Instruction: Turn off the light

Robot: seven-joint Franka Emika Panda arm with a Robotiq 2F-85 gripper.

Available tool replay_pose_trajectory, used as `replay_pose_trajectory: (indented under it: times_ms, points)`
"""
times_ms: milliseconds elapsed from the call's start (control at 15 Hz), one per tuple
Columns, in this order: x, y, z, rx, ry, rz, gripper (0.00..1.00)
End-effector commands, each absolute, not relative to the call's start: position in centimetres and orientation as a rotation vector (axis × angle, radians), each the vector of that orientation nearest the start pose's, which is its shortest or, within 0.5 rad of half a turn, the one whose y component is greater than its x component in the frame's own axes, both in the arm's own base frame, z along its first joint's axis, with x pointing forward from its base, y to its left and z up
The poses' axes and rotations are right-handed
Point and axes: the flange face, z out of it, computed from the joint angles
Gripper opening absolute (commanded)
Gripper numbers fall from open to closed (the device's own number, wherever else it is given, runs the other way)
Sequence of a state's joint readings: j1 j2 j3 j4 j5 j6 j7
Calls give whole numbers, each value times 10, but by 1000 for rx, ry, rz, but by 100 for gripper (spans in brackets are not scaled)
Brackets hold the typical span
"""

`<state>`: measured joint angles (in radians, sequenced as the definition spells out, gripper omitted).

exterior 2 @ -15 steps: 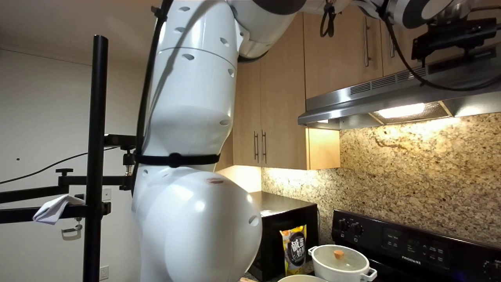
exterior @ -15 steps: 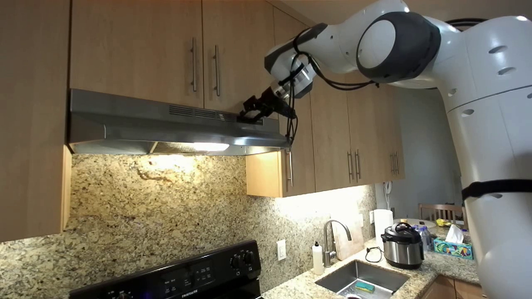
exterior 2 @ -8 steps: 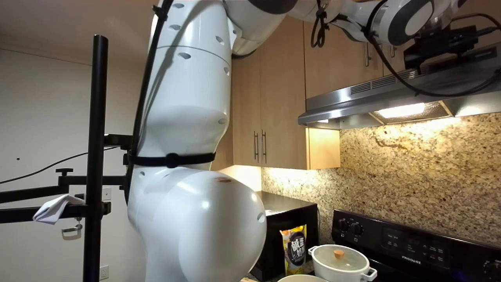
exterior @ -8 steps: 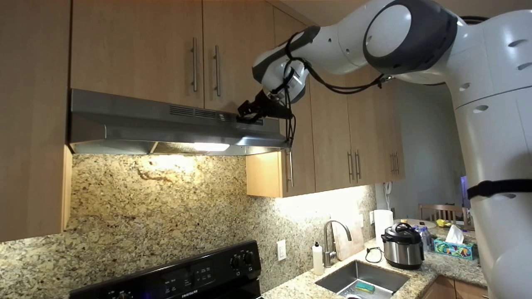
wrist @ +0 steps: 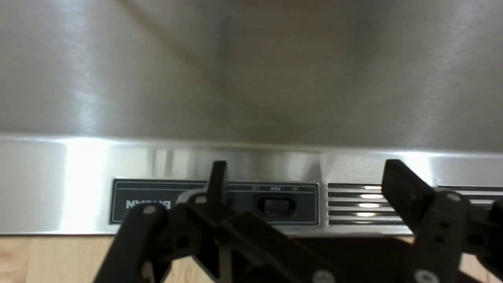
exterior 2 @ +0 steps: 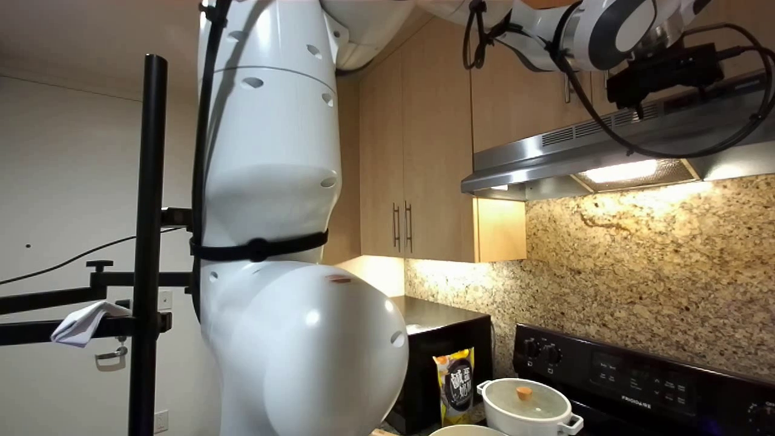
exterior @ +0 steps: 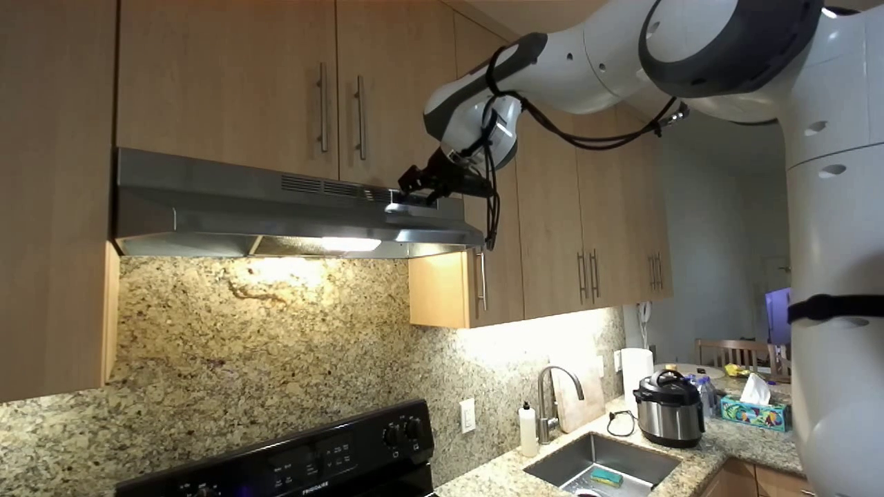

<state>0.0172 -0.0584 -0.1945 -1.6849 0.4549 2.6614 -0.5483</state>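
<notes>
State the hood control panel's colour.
Control panel: dark grey with pale lettering; best in the wrist view.

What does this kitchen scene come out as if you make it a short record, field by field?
Hood light: on
Gripper: open, contact with the hood unclear
Control panel: partly hidden by a finger in the wrist view
Fan switch: visible between the fingers
Light switch: cannot be made out
Pot: white, lidded, on or beside the stove, base out of view
Sink: green and yellow sponge inside
</notes>
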Motion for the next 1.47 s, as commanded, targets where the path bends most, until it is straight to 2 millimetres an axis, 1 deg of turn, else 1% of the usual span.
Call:
replay_pose_trajectory:
  times_ms: [0,267,600,867,933,1133,1400]
  points:
    - [572,-117,726,-2672,-57,-1620,100]
    - [578,-118,731,-2672,-61,-1638,100]
    - [578,-120,745,-2653,-62,-1697,100]
    - [587,-119,753,-2616,-91,-1745,100]
    - [580,-120,749,-2638,-78,-1694,100]
    - [585,-119,751,-2635,-81,-1704,100]
    - [594,-125,745,-2663,-77,-1681,100]
